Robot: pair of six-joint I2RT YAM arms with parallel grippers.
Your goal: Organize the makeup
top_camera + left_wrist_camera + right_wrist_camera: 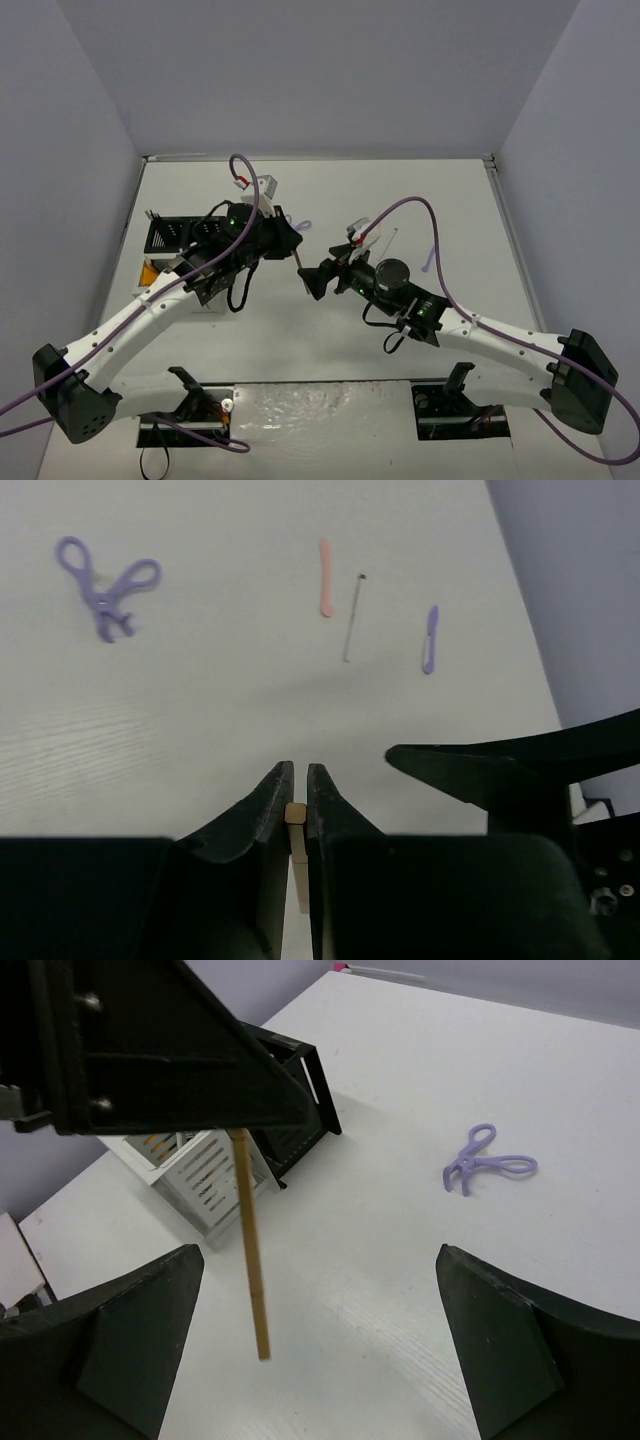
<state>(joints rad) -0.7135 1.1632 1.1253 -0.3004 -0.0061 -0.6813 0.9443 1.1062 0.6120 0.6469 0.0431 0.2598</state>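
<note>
A tan stick (294,815) is pinched between the fingers of my left gripper (297,770), which is shut on it. In the right wrist view the stick (250,1250) hangs down from the left gripper (170,1050), tip above the table. My right gripper (320,1270) stands wide open around the stick's lower end without touching it. From above, the two grippers (293,243) (318,280) meet at mid table. Loose on the table lie a purple scissor-like tool (105,588), a pink tool (325,575), a thin grey rod (352,618) and a lilac tool (430,640).
The black-and-white slotted organizer box (205,1175) stands at the table's left side (170,237), behind the left gripper. Grey walls close in the table on three sides. Purple cables loop over both arms.
</note>
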